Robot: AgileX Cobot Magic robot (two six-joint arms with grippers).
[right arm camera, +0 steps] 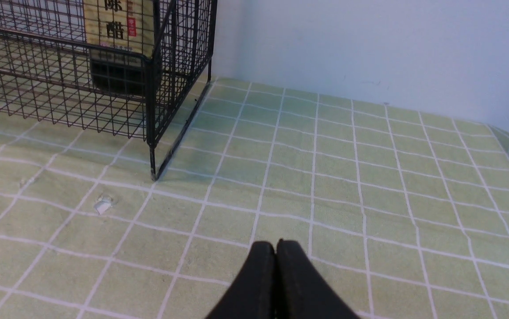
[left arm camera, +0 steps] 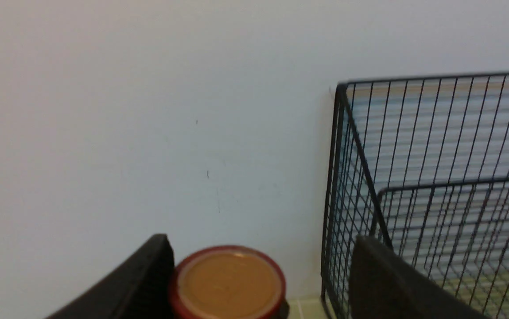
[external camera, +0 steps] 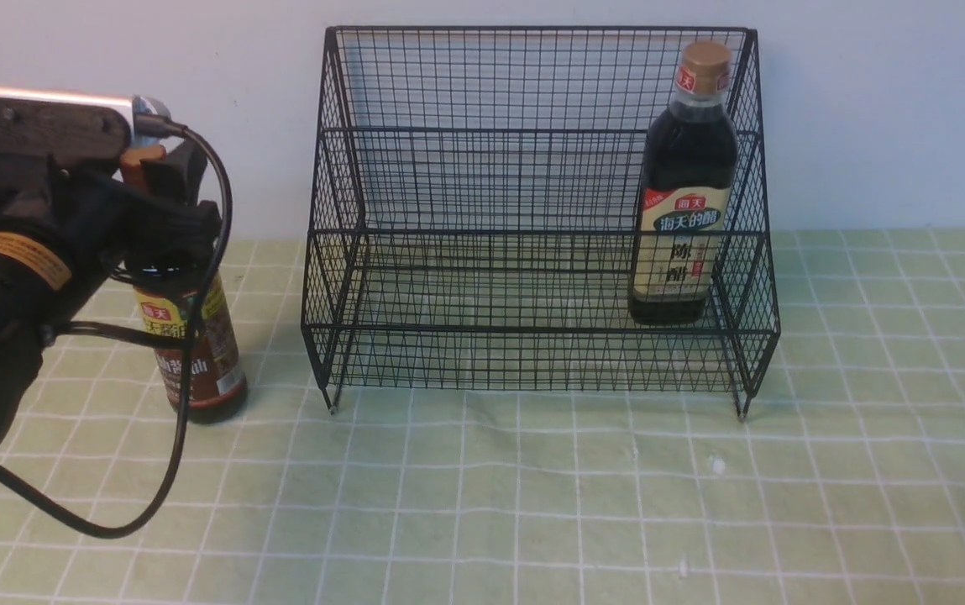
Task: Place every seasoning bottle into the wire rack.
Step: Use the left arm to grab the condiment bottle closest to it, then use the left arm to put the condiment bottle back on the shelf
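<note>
The slim-necked seasoning bottle (external camera: 196, 353) with a yellow-brown label stands on the table, left of the wire rack (external camera: 532, 130). My left gripper (external camera: 159, 181) is open around its neck. In the left wrist view the red-rimmed cap (left arm camera: 227, 281) touches one finger (left arm camera: 148, 279), with a gap to the other finger (left arm camera: 382, 283). The bigger bottle (external camera: 684, 210) with a gold cap and cream label stands upright on the rack's lower tier at its right end. Its label shows in the right wrist view (right arm camera: 117, 26). My right gripper (right arm camera: 276, 243) is shut and empty above the table.
The rack's left wall (left arm camera: 347, 199) stands close beside my left gripper. A pale wall runs behind the rack. The table is covered in a green checked cloth (external camera: 532, 504). The rack's right front leg (right arm camera: 152, 164) stands ahead of my right gripper. A cable loops from the left arm.
</note>
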